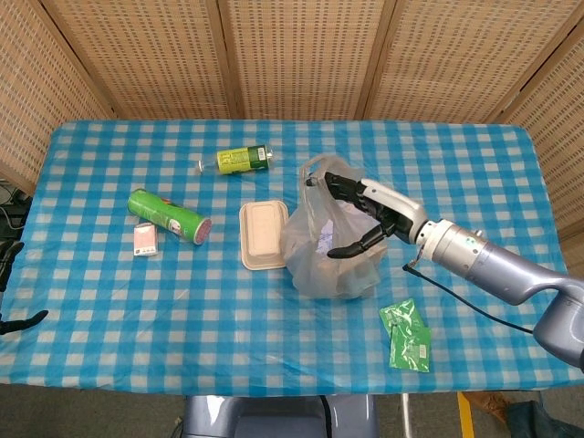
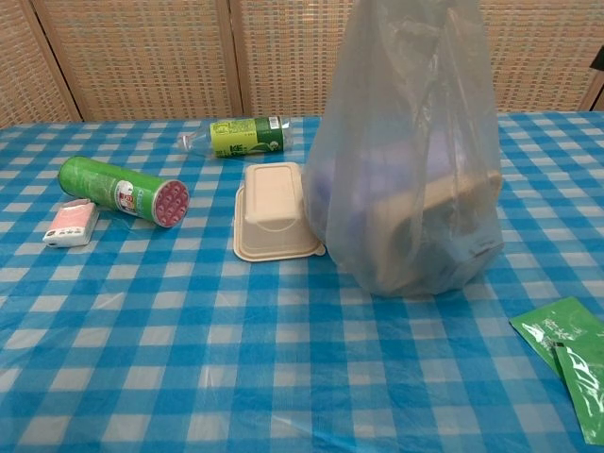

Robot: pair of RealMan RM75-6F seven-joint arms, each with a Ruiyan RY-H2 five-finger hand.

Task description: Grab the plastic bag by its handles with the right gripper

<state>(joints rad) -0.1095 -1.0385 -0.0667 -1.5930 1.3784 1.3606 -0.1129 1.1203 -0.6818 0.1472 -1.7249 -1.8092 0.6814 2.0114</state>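
Upright, the translucent plastic bag (image 1: 330, 245) stands mid-tabletop, long axis vertical, handles up. Right hand (image 1: 360, 212) reaches over its top, fingers spread around the handles; firm grip cannot be confirmed. Chest view crops the bag top. Left hand (image 1: 11, 283) at the tabletop's left edge, mostly cut off.

Table (image 1: 109, 319) under a blue-and-white checked cloth (image 2: 170, 377) — plastic-looking, with faint sheen and creases in the chest view. Behind it, woven wicker screens (image 1: 301, 55) in wooden frames, angled inward at both sides. Grey floor (image 1: 82, 411) below the front edge; yellow floor strip (image 1: 465, 415) at lower right. Light even — soft shadows only.
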